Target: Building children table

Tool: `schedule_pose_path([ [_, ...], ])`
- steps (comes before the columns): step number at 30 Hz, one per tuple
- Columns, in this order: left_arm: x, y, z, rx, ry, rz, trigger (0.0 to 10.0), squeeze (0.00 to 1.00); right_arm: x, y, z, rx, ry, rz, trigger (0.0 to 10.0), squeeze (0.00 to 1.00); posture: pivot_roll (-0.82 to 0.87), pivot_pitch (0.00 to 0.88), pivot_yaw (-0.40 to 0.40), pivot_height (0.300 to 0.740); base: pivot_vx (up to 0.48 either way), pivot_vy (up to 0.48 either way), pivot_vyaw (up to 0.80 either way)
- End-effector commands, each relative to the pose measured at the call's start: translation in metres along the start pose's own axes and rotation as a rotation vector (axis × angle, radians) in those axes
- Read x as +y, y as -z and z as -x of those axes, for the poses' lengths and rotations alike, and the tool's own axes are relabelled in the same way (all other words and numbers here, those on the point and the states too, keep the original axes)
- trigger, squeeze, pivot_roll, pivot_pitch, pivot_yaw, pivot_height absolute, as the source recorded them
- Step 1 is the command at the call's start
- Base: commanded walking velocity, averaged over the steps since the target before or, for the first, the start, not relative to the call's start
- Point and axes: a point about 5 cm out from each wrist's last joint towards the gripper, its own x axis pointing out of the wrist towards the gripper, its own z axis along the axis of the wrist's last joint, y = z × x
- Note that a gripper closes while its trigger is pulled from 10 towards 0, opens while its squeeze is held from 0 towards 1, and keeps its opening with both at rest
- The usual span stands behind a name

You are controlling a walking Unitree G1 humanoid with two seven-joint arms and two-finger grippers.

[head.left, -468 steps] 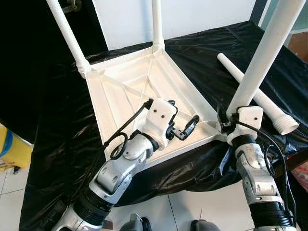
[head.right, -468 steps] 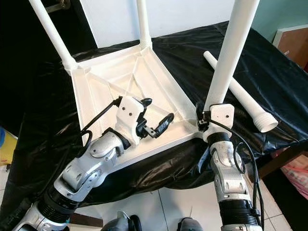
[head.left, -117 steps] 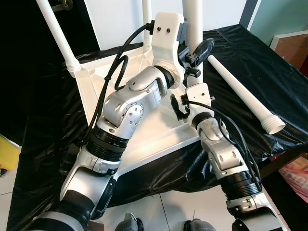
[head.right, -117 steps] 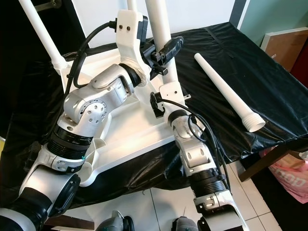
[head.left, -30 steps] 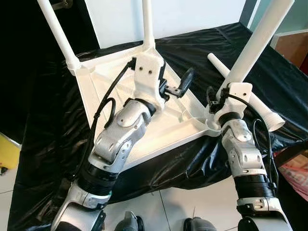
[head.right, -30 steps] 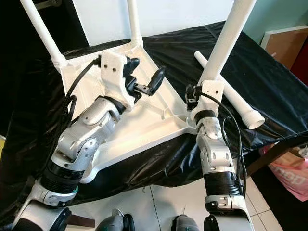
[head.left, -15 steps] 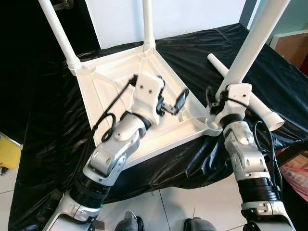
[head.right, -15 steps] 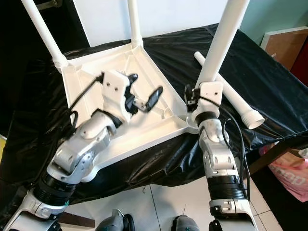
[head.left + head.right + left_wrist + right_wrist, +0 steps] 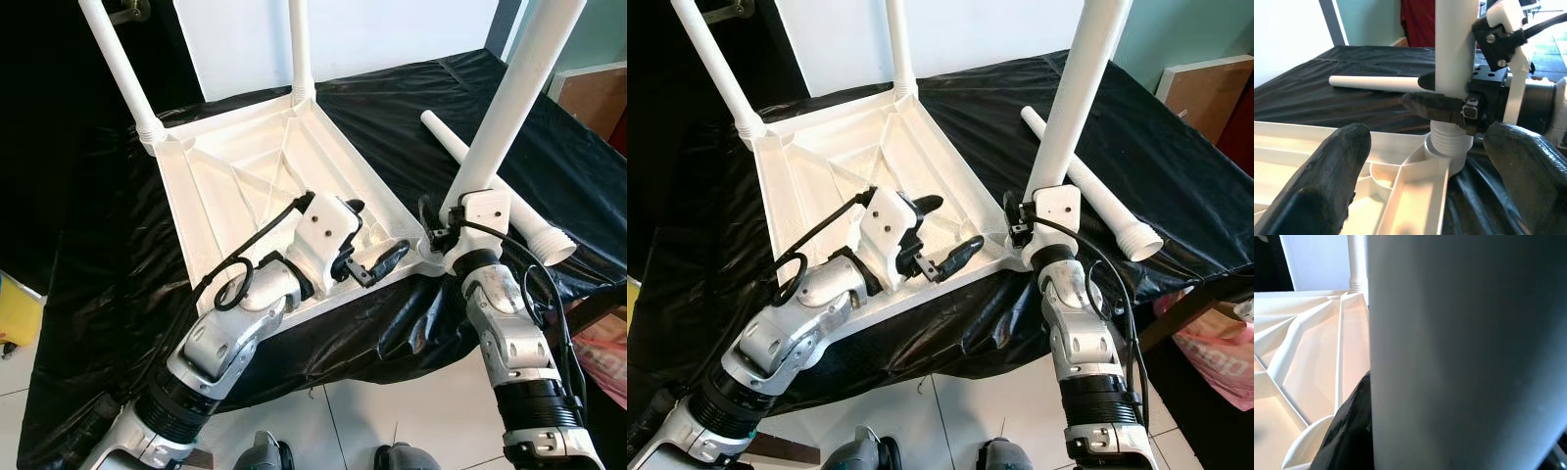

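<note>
Left gripper [image 9: 374, 253] lowered from raised position, now over tabletop underside [image 9: 245, 176].

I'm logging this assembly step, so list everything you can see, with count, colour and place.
Upside-down tabletop: one, white, on the black sheet.
Fitted legs: two, white, upright in the far corners.
Third leg: one, white, standing in the near right corner socket.
Loose leg: one, white, lying on the sheet to the right.
Black sheet: one, covering the work surface.
Yellow object: one, on the floor at the left; cannot tell what.
Left gripper: open, over the tabletop's near edge.
Right gripper: shut around the third leg's base.
</note>
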Motion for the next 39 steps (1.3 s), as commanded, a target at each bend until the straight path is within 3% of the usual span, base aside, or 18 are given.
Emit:
schedule_pose_path([
  [1,-0.006,0.001,0.001,0.000,0.067,-0.011,10.0,0.00,-0.002,0.005,0.002,0.006,0.003,-0.005,10.0,0.00,-0.06,0.095,0.060,0.740,0.000,0.000,0.00],
  [22,-0.009,0.002,0.003,0.012,0.107,-0.002,10.0,0.00,-0.004,0.024,-0.005,0.068,-0.045,-0.078,10.0,0.00,-0.06,0.114,0.065,0.740,0.000,0.000,0.00],
  [39,-0.011,0.002,0.003,0.014,0.115,0.012,10.0,0.00,0.010,0.036,0.003,0.079,-0.197,-0.008,10.0,0.00,-0.06,0.122,0.070,0.740,0.000,0.000,0.00],
])
